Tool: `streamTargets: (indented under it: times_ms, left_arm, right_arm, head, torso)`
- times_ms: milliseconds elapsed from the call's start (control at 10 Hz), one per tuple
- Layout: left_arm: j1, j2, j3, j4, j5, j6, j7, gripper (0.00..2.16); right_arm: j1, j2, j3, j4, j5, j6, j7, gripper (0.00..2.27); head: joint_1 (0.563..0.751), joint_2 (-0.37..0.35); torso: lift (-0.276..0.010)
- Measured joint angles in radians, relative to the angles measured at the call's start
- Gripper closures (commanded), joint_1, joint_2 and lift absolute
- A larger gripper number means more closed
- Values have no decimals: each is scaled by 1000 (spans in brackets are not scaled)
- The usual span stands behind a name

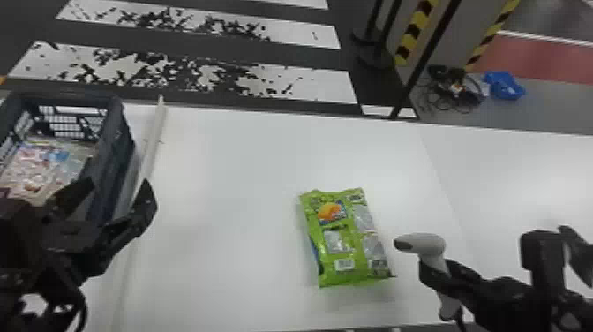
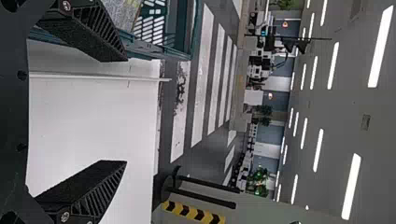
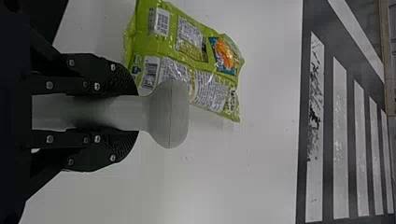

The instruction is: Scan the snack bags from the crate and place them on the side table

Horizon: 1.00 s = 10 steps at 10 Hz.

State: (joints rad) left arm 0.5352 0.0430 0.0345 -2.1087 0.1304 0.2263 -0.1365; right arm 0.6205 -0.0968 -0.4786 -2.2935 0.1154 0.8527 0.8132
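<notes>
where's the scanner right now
In the head view, the scanner is toward the right, held in the right gripper's fingers, just right of the green bag on the table.

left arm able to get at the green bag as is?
Likely, reach permitting: left tool open and empty, nothing tall between it and the green bag; scanner is held to the bag's right.

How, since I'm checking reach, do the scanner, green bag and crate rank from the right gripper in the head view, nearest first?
1. Scanner: held by the right gripper.
2. Green bag: left of the scanner.
3. Crate: at the far left.
</notes>
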Motion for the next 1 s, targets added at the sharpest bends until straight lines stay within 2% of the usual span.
streamTargets:
  times_ms: [200, 700, 1000]
  left_arm:
    - [0, -1, -3, -3, 0, 0, 0, 90]
    - [5, -2, -2, -10, 0, 0, -5, 90]
    - [9, -2, -2, -17, 0, 0, -5, 90]
  right_arm:
    - [-79, -27, -16, 86, -5, -40, -70, 2250]
    - [-260, -136, 58, 387, 8, -135, -153, 2250]
    - [-323, -162, 92, 493, 13, -155, -179, 2246]
  head:
    - [695, -259]
    - [695, -294]
    - [695, -298]
  torso:
    - [-95]
    - [-95]
    - [-95]
